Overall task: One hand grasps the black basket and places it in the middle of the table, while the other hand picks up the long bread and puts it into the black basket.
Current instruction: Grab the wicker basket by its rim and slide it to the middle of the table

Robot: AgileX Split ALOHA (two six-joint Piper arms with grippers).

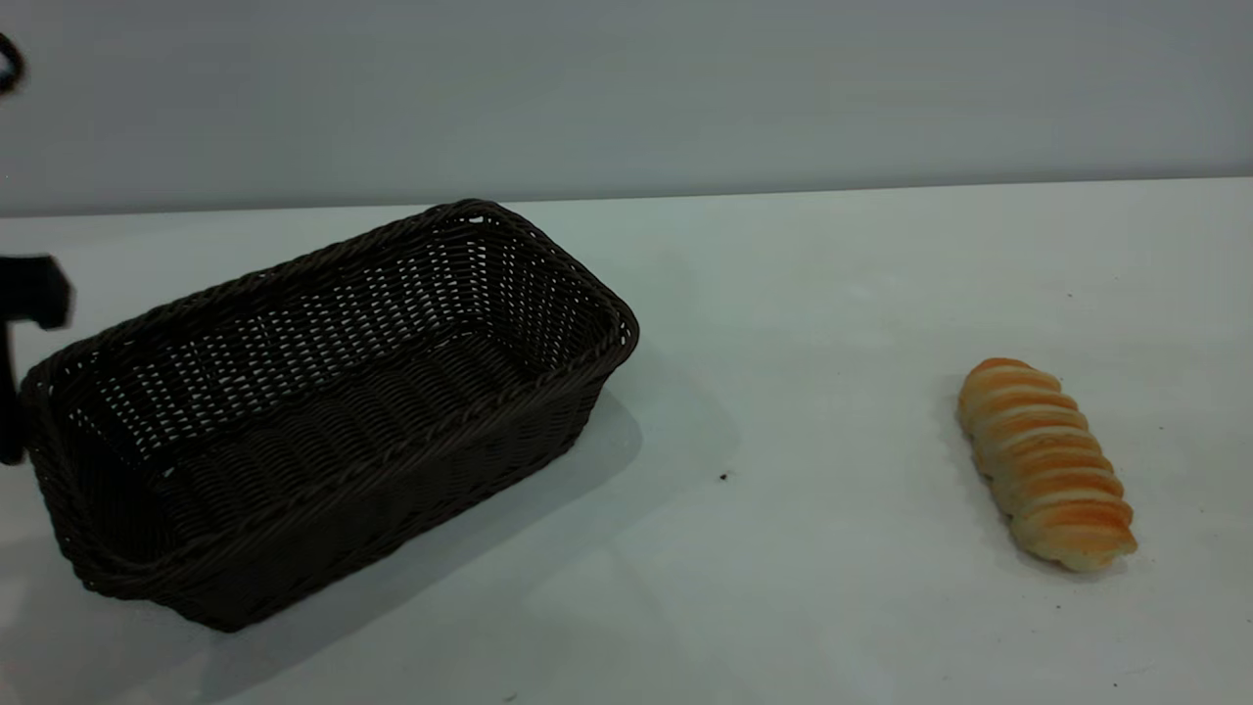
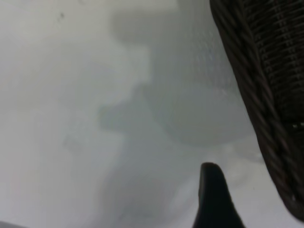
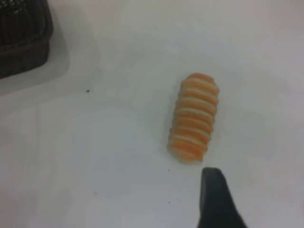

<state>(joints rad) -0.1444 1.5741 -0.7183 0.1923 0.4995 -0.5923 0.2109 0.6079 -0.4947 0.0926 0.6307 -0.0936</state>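
The black basket stands empty at the table's left, set at an angle, one short end toward the left edge. Its braided rim fills one side of the left wrist view. My left gripper hovers over bare table just outside that rim, and a black piece of the left arm shows beside the basket's left end. The long bread lies alone on the table at the right. My right gripper hangs high above the table, well away from the bread.
A corner of the basket shows far off in the right wrist view. A grey wall runs behind the table's far edge. A black cable loop hangs at the upper left. Bare white tabletop lies between basket and bread.
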